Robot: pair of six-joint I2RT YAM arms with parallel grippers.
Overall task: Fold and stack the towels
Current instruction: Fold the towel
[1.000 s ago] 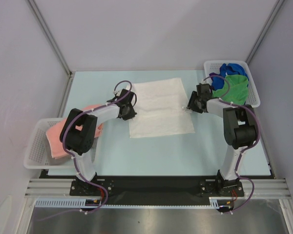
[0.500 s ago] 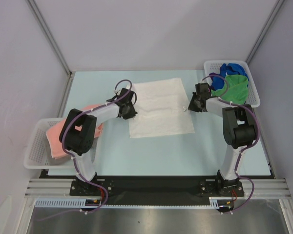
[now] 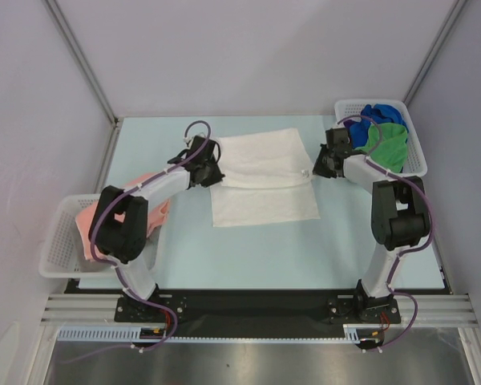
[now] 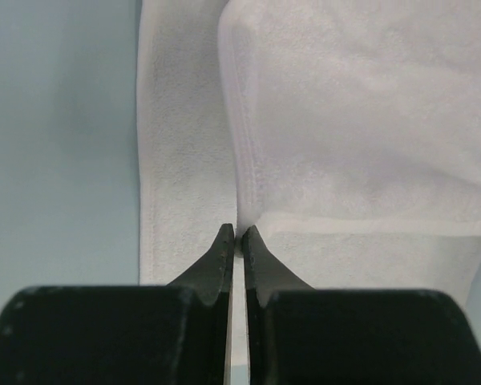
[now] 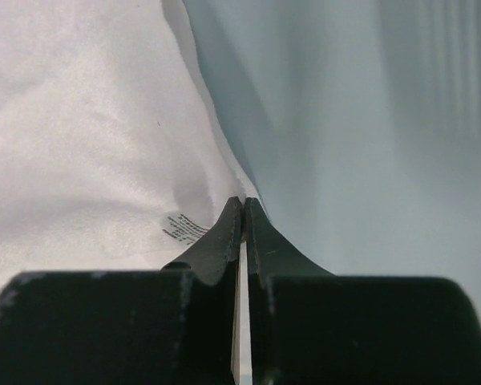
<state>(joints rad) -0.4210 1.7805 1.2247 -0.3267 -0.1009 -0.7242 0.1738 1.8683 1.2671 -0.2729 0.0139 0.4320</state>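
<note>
Where grey walls (image 3: 224, 56) enclose a pale blue table (image 3: 264, 257), the white towel (image 3: 264, 184) spread between the jaws is pinched at opposite edges by the closed left gripper (image 4: 236, 233) and right gripper (image 5: 244, 204), both arms reached forward.

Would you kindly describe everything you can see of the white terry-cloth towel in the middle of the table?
The white terry-cloth towel is a soft, plain rectangle with stitched hems and a small printed tag near its right edge. It lies mostly flat on the pale blue table. A fold ridge runs across it, where one layer overlaps the next. The left gripper is shut on its left edge and the right gripper on its right edge.
</note>
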